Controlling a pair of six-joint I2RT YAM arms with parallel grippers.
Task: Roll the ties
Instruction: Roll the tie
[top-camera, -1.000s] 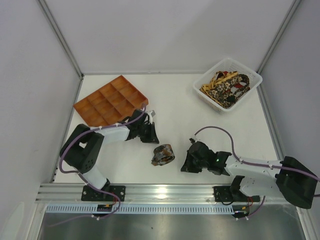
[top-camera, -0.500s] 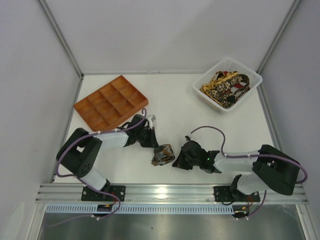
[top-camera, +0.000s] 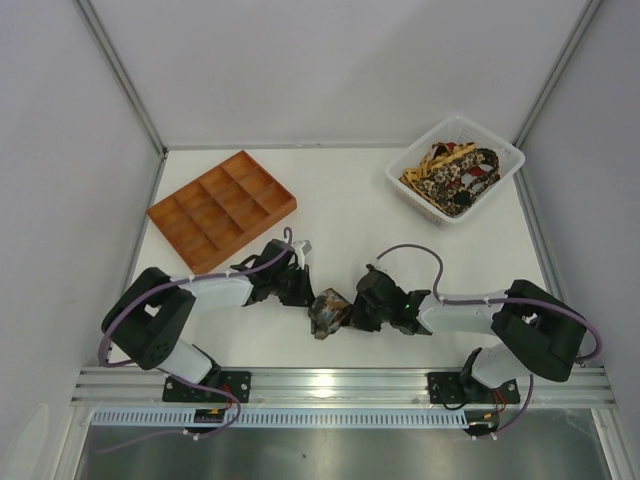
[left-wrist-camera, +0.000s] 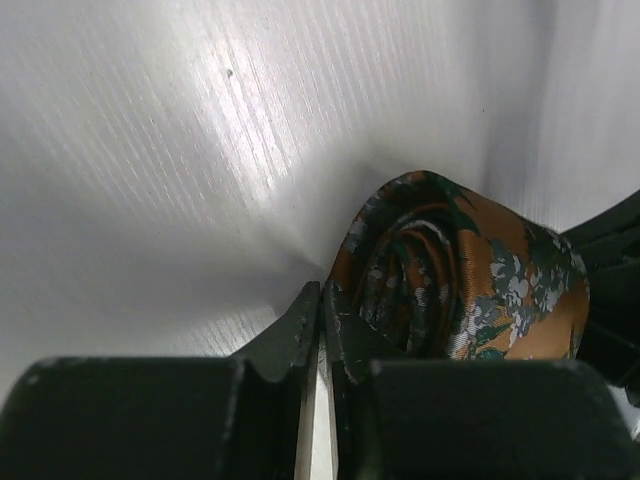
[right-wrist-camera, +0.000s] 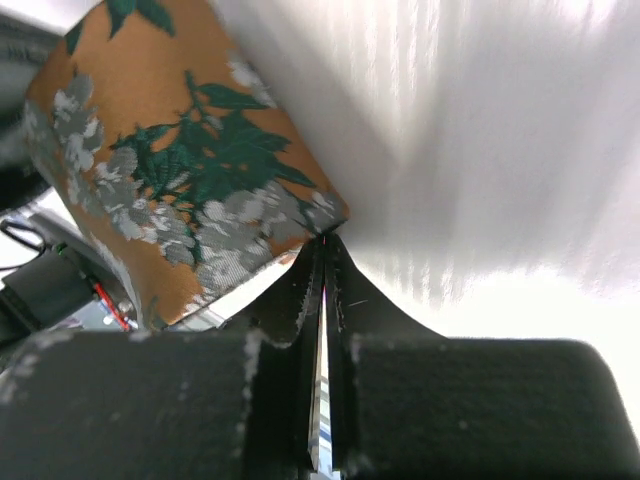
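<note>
rolled tie (top-camera: 327, 310): 1, by the middle of the worktop's (top-camera: 340, 200) near edge | heaped ties (top-camera: 452, 175): number cannot be told | white basket (top-camera: 412, 192): 1, far right corner | orange tray (top-camera: 222, 208): 1, left edge | pincers: 2; left pincer (top-camera: 300, 290), right pincer (top-camera: 358, 310)

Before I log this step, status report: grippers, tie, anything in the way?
Both shut: left gripper, right gripper, one each side of the tie. Tie rolled up. Far back: tray, basket, not in the way.
</note>
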